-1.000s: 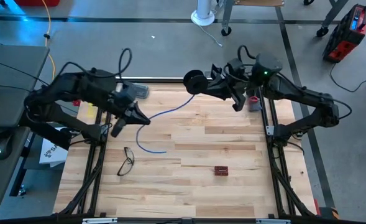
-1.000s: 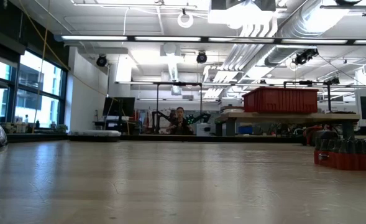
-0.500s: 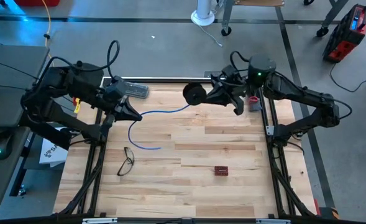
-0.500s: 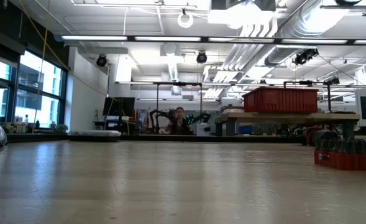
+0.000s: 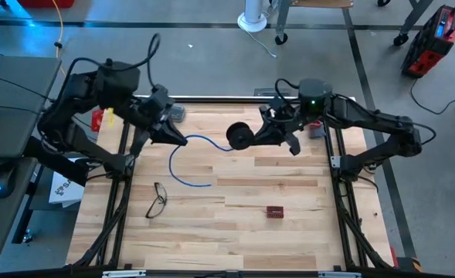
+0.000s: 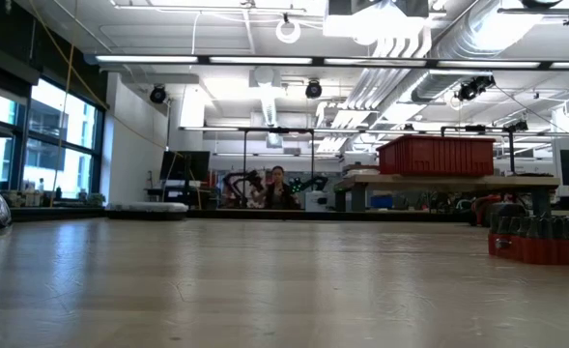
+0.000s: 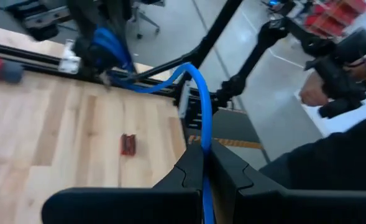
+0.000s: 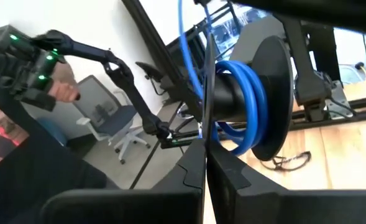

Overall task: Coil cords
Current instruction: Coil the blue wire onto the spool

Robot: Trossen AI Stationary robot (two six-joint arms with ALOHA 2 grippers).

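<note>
A thin blue cord (image 5: pixel 204 140) runs from my left gripper (image 5: pixel 182 140) to a black spool (image 5: pixel 239 137), both above the far middle of the table. Several blue turns (image 8: pixel 242 106) are wound on the spool's hub. My right gripper (image 5: pixel 259 133) is shut on the spool. My left gripper is shut on the cord, which runs from its fingers (image 7: pixel 198 93) toward the spool (image 7: pixel 111 46). The cord's loose tail (image 5: pixel 182 176) curves down from the left gripper, and its end hangs above the wood. My left gripper pinches the cord (image 7: pixel 203 146) between its two shut fingers, some way along its length. The cord passes through them; the stretch to the spool hangs in a slack arc clear of the table. My right gripper pinches the rim of the spool's near flange (image 8: pixel 207 134) between its shut fingers, coming level from the table's right side. The spool is lifted clear, its axle tilted.
Eyeglasses (image 5: pixel 157 199) lie near the table's left edge, and a small dark red block (image 5: pixel 274 211) sits toward the near right. A grey object (image 5: pixel 177 113) rests at the far edge behind the left gripper. People with handheld controllers (image 7: pixel 332 81) show beyond the table.
My right gripper has tipped downward and carried the spool toward the table's near edge. My left gripper has risen, still shut on the cord. The stretch of cord between the two has become shorter, and the tail's loop has shifted above the wood.
</note>
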